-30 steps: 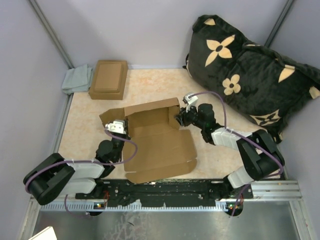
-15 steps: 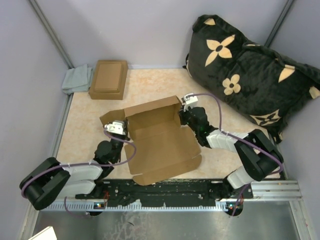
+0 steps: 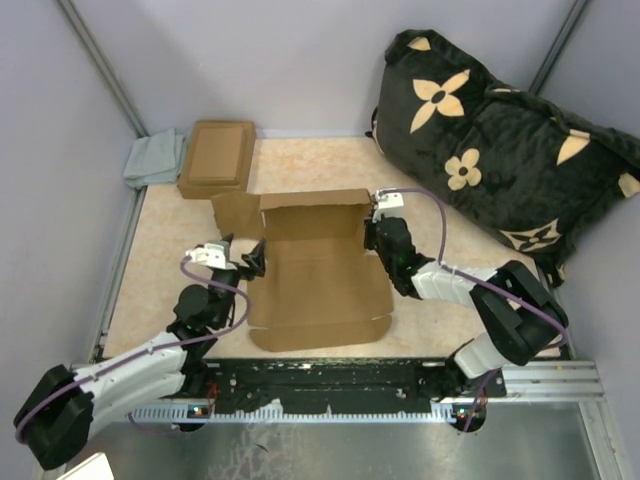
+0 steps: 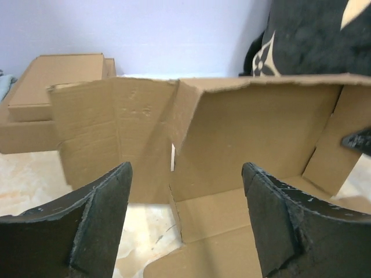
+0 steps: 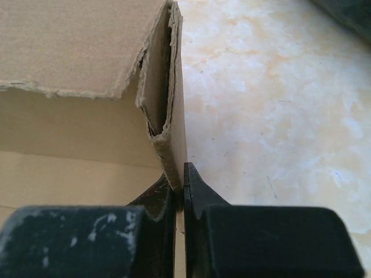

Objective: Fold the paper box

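The paper box [image 3: 320, 285] lies open in the middle of the table, its back wall upright and its front flap flat toward me. My right gripper [image 3: 371, 236] is shut on the box's doubled-over right side wall [image 5: 167, 124], pinching its upper edge between the fingertips [image 5: 181, 186]. My left gripper [image 3: 247, 259] stands open just left of the box and touches nothing. In the left wrist view its fingers [image 4: 101, 211] frame the box's left corner [image 4: 185, 214], and the left side flap [image 4: 107, 136] leans outward.
A smaller brown cardboard box [image 3: 217, 157] sits at the back left beside a grey cloth [image 3: 153, 158]. A large black pillow with tan flowers [image 3: 500, 140] fills the back right. Grey walls close in the table on three sides.
My left gripper opened, let go of the box's left side and rose a little. The box turned squarer to me, and its left flap swung outward. The right gripper closed on the right wall and has held it since.
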`<action>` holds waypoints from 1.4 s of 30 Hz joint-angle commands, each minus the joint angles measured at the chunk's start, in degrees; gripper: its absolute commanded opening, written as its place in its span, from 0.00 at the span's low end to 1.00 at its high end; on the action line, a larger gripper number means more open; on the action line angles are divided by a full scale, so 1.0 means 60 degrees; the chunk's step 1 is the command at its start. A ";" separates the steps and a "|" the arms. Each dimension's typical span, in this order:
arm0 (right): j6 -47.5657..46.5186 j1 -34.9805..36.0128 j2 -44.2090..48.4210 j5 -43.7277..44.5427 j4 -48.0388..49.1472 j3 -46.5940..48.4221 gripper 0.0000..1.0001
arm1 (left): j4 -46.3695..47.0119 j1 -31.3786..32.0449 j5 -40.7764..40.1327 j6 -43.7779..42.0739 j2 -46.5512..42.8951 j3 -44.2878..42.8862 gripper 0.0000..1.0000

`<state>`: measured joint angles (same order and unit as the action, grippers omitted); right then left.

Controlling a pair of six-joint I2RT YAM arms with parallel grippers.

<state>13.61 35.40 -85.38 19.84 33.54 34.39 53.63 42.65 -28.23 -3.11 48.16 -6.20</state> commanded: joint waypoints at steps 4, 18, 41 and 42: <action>-0.0687 -0.0061 0.1260 0.1012 -0.1460 -0.0387 0.00 | -0.2025 -0.0115 -0.2983 0.1496 -0.1784 -0.0872 0.82; -0.0523 -0.0437 0.1805 -0.0531 -0.2577 -0.0403 0.00 | -0.4797 -0.4844 0.1416 0.3700 0.3584 -0.6785 0.82; -0.0162 -0.0884 0.1881 -0.1566 -0.2718 -0.0256 0.03 | 0.2402 -0.6601 0.7446 0.6028 0.5341 -0.1390 0.57; -0.0142 -0.0904 0.1851 -0.1570 -0.2752 -0.0226 0.03 | 0.2488 -0.6604 0.7666 0.6115 0.5187 -0.1206 0.56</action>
<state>11.42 30.44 -74.32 12.23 20.97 31.27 55.77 2.85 11.53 30.74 81.23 -17.78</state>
